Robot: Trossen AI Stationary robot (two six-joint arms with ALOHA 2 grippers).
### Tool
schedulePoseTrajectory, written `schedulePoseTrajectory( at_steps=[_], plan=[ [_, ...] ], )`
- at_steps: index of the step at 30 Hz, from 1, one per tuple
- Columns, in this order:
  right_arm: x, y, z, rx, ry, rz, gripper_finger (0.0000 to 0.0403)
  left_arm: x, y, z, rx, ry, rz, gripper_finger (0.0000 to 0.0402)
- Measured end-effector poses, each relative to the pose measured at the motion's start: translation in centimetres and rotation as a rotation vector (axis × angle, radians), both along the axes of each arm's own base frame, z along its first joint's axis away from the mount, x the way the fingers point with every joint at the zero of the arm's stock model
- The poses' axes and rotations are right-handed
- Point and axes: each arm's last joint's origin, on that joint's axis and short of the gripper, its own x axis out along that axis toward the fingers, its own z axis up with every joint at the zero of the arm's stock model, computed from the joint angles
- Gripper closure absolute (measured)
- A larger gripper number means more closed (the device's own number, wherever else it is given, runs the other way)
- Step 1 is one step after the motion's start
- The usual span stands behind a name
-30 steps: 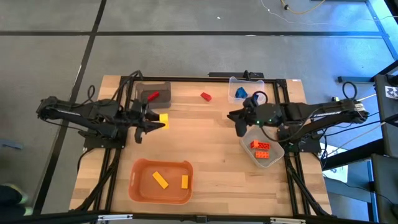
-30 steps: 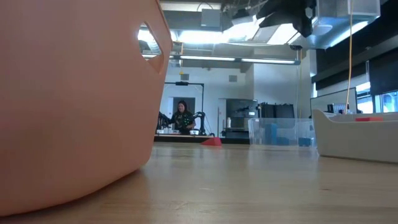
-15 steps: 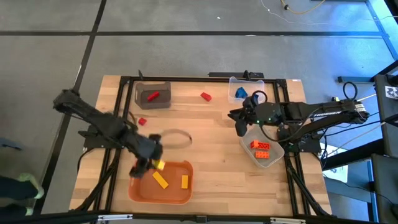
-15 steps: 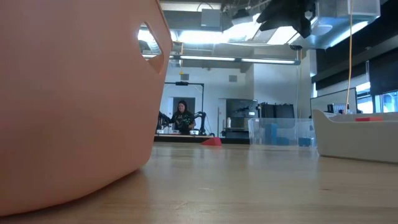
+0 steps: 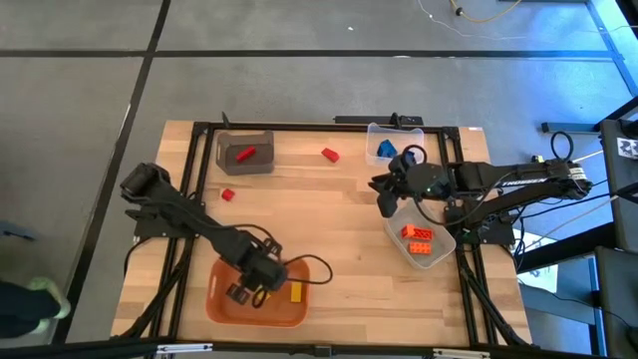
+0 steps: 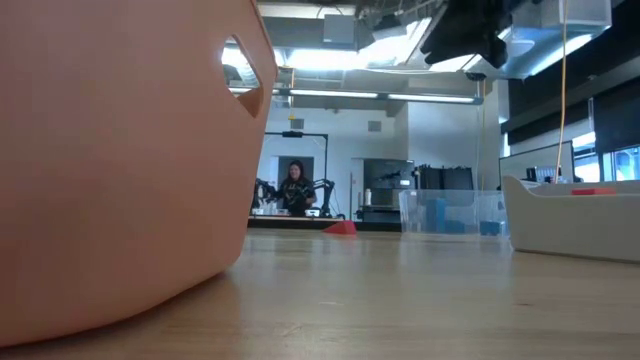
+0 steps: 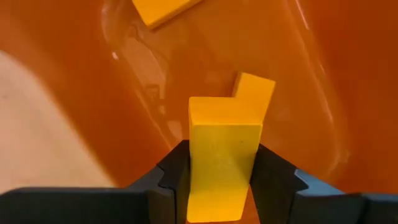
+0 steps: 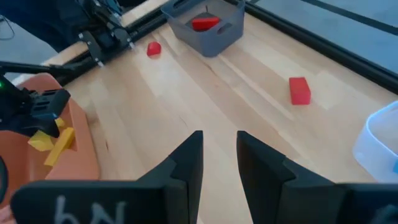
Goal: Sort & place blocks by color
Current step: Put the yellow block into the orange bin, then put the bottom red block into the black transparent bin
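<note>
Two fingers of the left gripper (image 7: 217,177) clamp a yellow block (image 7: 222,155) inside the orange bin (image 5: 221,299), which sits at the bench's six o'clock edge in the high view. Beneath the held block lie two more yellow blocks (image 7: 255,93) on the bin floor, one near the bin's three o'clock side (image 5: 296,291).

Across the bench (image 5: 339,209), the right gripper (image 8: 217,152) hovers at about three o'clock, its fingers slightly apart and holding nothing, just beside a clear bin (image 5: 439,254) containing orange blocks (image 5: 418,239).

At eleven o'clock a dark bin (image 5: 261,165) holds one red block (image 5: 244,154). Another red block (image 5: 330,155) lies loose at twelve o'clock, and a third red block (image 5: 227,194) lies at nine o'clock. A second clear bin (image 5: 374,135) at one o'clock holds blue blocks (image 5: 386,151).
</note>
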Motion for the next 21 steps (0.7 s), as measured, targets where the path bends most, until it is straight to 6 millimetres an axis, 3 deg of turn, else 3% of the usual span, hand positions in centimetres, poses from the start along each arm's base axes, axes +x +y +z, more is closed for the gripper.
schedulePoseTrajectory(
  at_steps=[11,17,21],
  plan=[
    [0.0,0.0,-0.1,0.011,0.013,0.013,0.0306,1.1,-0.6,-2.0,0.011,0.003,0.016,0.0283],
    [0.0,0.0,-0.1,0.011,0.013,0.013,0.0306,1.2,-0.5,-1.9,0.038,-0.017,0.033,0.0193],
    [0.0,0.1,-0.1,0.012,0.012,0.013,0.0306,1.3,-0.5,-1.9,0.013,0.0,0.049,0.0157]
  ],
)
